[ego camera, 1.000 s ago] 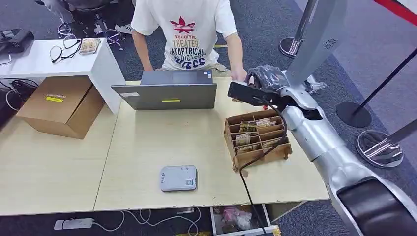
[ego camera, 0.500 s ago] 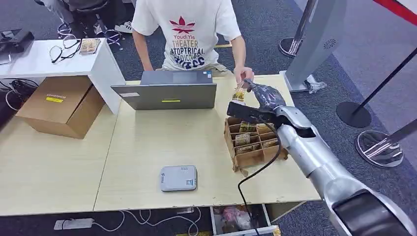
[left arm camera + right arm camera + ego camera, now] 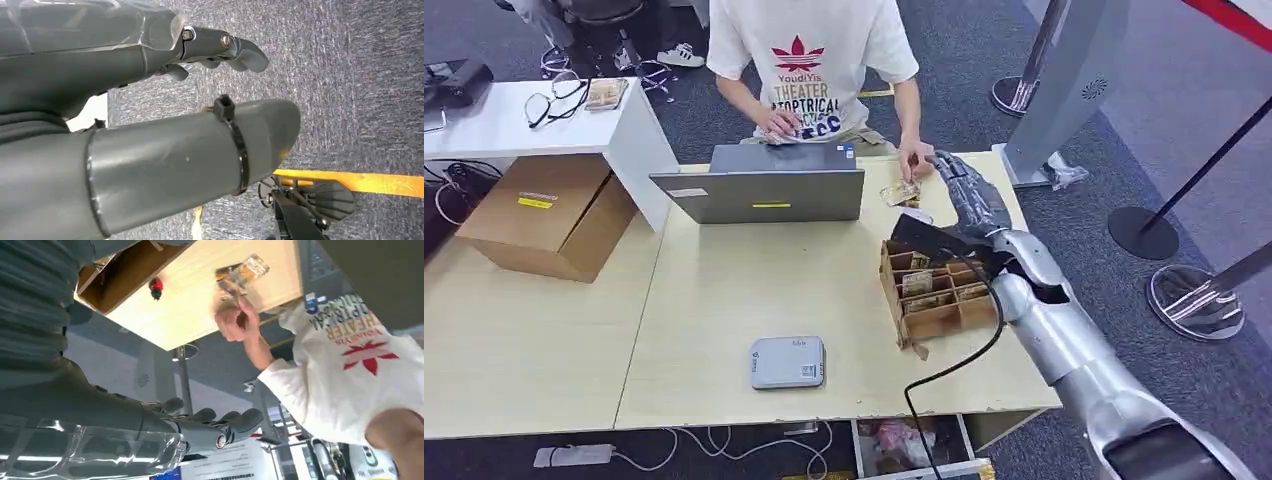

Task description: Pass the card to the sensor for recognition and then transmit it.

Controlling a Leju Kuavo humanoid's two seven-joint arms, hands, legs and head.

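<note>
Right hand [image 3: 964,190] released, fingers spread, just beyond card box [image 3: 944,285]. Card [image 3: 900,192] in person's fingers [image 3: 914,160]. Risk: your retracting arm snags box. Left hand [image 3: 220,47] holds nothing.

The pale wooden tabletop [image 3: 724,300] carries a grey laptop [image 3: 759,192] at its far edge, a grey card sensor [image 3: 787,362] near the front, and a wooden compartment box [image 3: 939,288] of cards to the right. Beyond the box, the card [image 3: 898,192] is tilted in a person's fingers [image 3: 914,160]. A cardboard box [image 3: 546,214] sits at the far left.
</note>
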